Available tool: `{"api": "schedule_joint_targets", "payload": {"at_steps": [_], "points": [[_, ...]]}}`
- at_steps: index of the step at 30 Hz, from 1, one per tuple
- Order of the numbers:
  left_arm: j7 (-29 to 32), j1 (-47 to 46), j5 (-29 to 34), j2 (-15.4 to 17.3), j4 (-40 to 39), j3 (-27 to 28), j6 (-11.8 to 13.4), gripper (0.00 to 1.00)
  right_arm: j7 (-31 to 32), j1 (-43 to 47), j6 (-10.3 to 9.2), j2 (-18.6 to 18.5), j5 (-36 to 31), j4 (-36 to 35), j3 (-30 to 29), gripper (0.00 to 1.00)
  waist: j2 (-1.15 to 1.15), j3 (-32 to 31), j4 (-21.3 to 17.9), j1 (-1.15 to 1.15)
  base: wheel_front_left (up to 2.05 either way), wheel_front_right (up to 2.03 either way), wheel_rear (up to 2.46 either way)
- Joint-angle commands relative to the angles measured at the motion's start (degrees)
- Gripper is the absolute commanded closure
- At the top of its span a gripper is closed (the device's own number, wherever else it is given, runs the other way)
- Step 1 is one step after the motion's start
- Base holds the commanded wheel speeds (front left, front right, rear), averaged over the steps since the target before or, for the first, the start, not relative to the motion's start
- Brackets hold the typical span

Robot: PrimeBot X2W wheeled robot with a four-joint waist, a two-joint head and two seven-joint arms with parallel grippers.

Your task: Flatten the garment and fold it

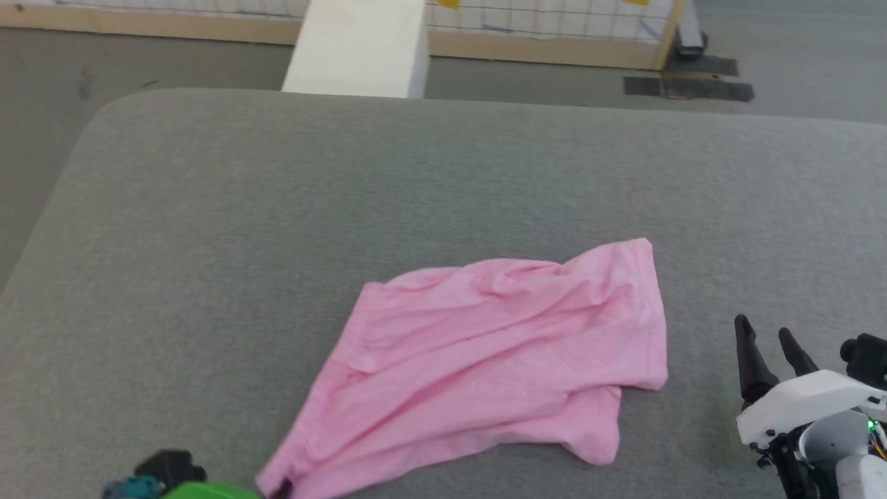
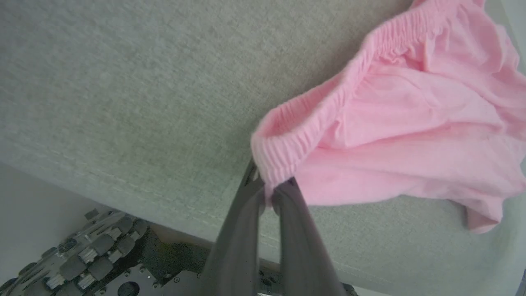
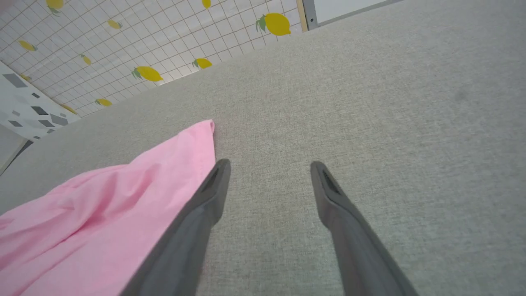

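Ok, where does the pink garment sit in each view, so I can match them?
Head view: garment lower centre, rumpled.
Left wrist view: right half, waistband corner in the left gripper, jaws shut.
Right wrist view: lower left, beside the right gripper, jaws open.
Shared landmark: the grey fabric surface under it.

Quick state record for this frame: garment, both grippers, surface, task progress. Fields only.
garment: pink, wrinkled, spread loosely on the surface, not folded
waistband: gathered elastic, one end pinched by the left gripper
left gripper: shut on the garment at the waistband end
right gripper: open, holding nothing, off the garment's right edge
surface: grey fabric-covered top
progress: not yet flat; no fold made
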Motion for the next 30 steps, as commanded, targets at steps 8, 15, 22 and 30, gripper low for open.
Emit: {"api": "schedule_joint_targets", "payload": {"at_steps": [8,15,22,30], "points": [[-2.1,-3.3,0.4,0.7,-2.9,0.8,-1.6,0.00,0.2,-0.7,-0.09,0.0,-0.1,0.1,0.6,0.00,0.00,-1.0,1.9,0.00,0.00,0.00,0.00],[-2.6,-18.2,9.7,8.0,-4.7,-2.8,-5.4,0.00,0.0,-0.5,-0.09,0.0,0.0,0.2,-0.2,0.00,0.00,-0.3,0.2,0.00,0.00,0.00,0.00],[5.5,-33.1,13.9,8.8,7.5,-13.3,-11.9,0.00,-0.3,-1.8,-0.09,0.0,0.4,0.2,0.3,0.00,0.00,2.3,-2.6,0.00,0.00,0.00,0.00],[11.4,-41.0,15.2,7.8,21.1,-18.0,-14.5,0.00,-1.2,-2.6,-0.09,0.0,0.7,0.9,0.5,0.00,0.00,4.7,-5.4,0.00,0.00,0.00,0.00]]}}
